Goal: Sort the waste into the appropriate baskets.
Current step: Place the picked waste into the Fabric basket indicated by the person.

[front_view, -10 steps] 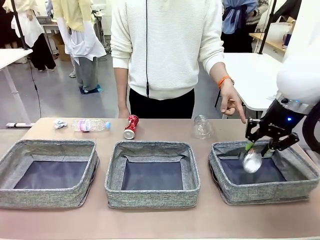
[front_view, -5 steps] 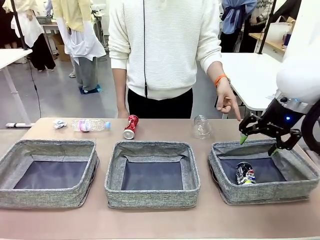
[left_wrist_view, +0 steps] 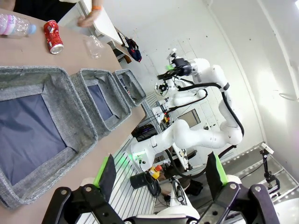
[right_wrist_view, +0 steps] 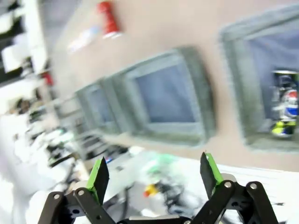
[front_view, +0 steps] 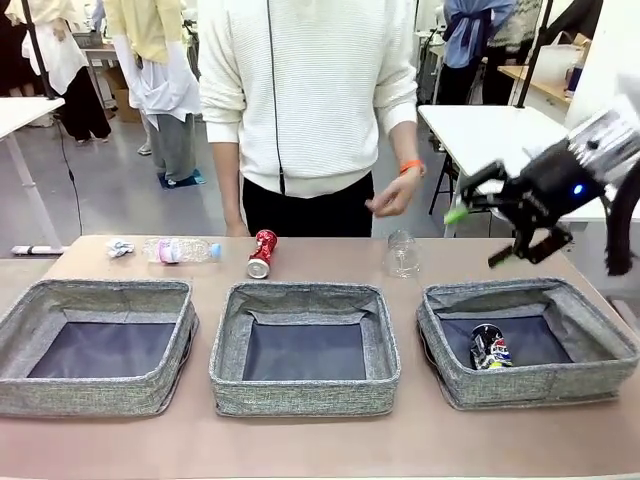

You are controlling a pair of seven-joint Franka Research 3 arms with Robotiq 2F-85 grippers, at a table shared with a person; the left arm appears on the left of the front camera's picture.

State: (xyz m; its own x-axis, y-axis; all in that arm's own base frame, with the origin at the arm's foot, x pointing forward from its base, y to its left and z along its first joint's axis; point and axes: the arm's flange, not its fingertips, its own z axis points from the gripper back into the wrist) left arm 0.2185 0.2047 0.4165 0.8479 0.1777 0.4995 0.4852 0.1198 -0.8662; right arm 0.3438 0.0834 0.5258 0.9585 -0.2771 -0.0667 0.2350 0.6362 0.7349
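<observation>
Front view: the right gripper (front_view: 478, 238) is seen raised above the far rim of the right basket (front_view: 530, 388), its jaws spread wide with nothing gripped between them. The dark blue Pepsi can (front_view: 488, 348) is found lying inside that basket, on the dark lining. Behind the middle basket (front_view: 305, 395) and the left basket (front_view: 95, 395), the clear plastic container (front_view: 403, 254), the red can (front_view: 262, 253), the bottle (front_view: 180, 250) and the paper wad (front_view: 120, 247) are lined along the table's far edge. A person's hand (front_view: 392, 195) is held above the container. The left gripper (left_wrist_view: 161, 169) is shown released, its jaws parted
</observation>
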